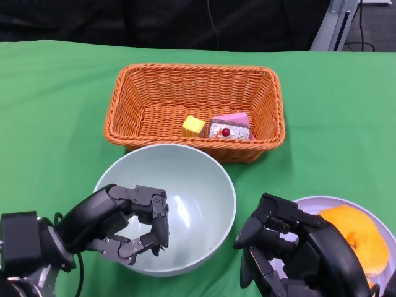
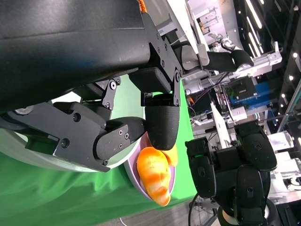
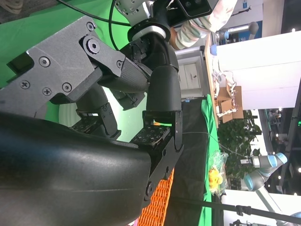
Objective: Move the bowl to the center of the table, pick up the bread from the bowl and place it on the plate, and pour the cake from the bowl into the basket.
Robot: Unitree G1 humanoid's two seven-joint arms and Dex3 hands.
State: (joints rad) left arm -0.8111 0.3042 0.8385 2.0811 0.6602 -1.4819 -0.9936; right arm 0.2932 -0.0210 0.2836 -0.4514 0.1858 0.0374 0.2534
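The pale green bowl (image 1: 192, 185) stands empty in the middle of the table, just in front of the orange wicker basket (image 1: 117, 105). My left hand (image 1: 124, 226) hovers over the bowl's left side, fingers nearly closed and holding nothing; the left wrist view shows the bowl (image 2: 19, 150) under the fingers (image 2: 160, 117). A pink cake slice (image 1: 232, 127) and a yellow piece (image 1: 193, 126) lie in the basket. The orange bread (image 1: 356, 238) lies on the lavender plate (image 1: 309, 203) at the lower right. My right hand (image 1: 291, 247) hovers at the plate's left side, fingers loosely bent and holding nothing.
Green cloth covers the table, with bare cloth to the left and right of the basket. The table's far edge runs behind the basket against a dark background. The right wrist view catches a strip of the basket (image 3: 157, 202).
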